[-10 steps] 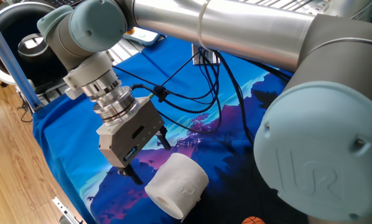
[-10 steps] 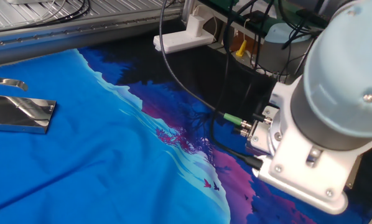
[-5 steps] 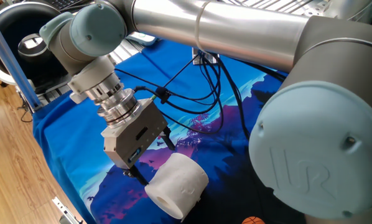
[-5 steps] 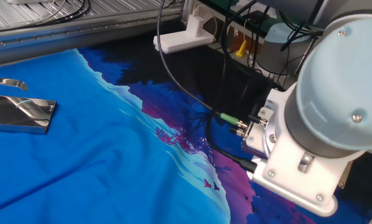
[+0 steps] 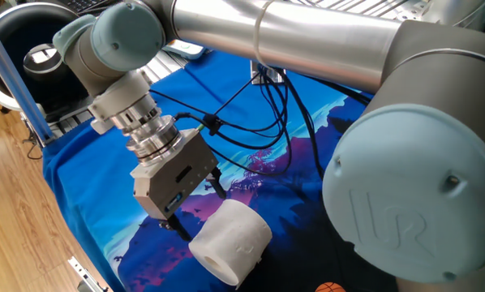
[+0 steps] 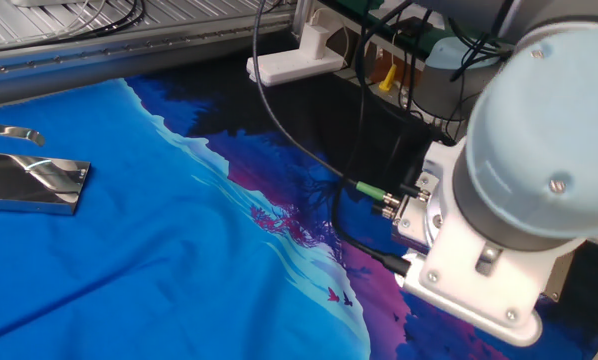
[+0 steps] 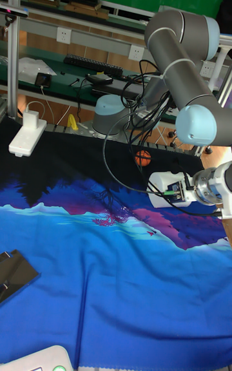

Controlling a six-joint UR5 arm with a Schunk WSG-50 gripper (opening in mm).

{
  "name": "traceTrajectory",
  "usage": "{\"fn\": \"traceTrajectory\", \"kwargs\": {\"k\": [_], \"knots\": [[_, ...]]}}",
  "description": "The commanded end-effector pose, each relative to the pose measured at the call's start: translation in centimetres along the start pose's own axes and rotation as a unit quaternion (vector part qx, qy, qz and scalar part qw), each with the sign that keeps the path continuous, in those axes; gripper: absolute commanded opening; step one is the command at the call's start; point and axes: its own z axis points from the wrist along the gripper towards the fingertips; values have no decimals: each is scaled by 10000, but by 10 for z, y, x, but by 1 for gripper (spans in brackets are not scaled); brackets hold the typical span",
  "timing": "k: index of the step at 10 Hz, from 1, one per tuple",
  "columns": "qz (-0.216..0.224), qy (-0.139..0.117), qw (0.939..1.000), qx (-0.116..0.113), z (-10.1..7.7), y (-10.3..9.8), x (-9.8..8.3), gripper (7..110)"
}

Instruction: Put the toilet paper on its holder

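The toilet paper (image 5: 232, 238), a plump white roll, lies on its side on the blue cloth near the table's front edge, hollow core facing the front. My gripper (image 5: 199, 212) hangs tilted just left of and above it, open. Its two dark fingers (image 5: 215, 182) are spread at the roll's upper left side and hold nothing. The holder (image 6: 31, 181), a shiny silver stand with a flat base, sits far from the roll at the left edge of the other fixed view. It also shows as a dark slab, the holder (image 7: 14, 274), at the lower left of the tall view.
Black cables (image 5: 259, 122) trail from the wrist across the cloth. A large black ring-shaped device (image 5: 32, 57) stands at the back left. An orange ball (image 7: 143, 158) and a white power block (image 7: 27, 134) lie by the table's front edge. The arm's big joints fill the right side.
The gripper has shifted slightly closer to the roll over the last second. The roll and the holder have not moved.
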Motion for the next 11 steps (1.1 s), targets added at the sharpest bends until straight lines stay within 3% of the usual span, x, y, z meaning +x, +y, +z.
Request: {"fn": "traceTrajectory", "kwargs": {"k": [1,4,6,7,9,11], "knots": [[-80,-482,9988,-101,-9,6,-24,88],[-34,-578,9983,66,-10,-1,-27,88],[129,-499,9984,221,-10,-9,-22,88],[136,-522,9984,181,-10,-7,-24,88],[-90,-886,9957,252,-13,-10,-42,88],[-358,-1474,9884,13,-19,4,-71,88]]}}
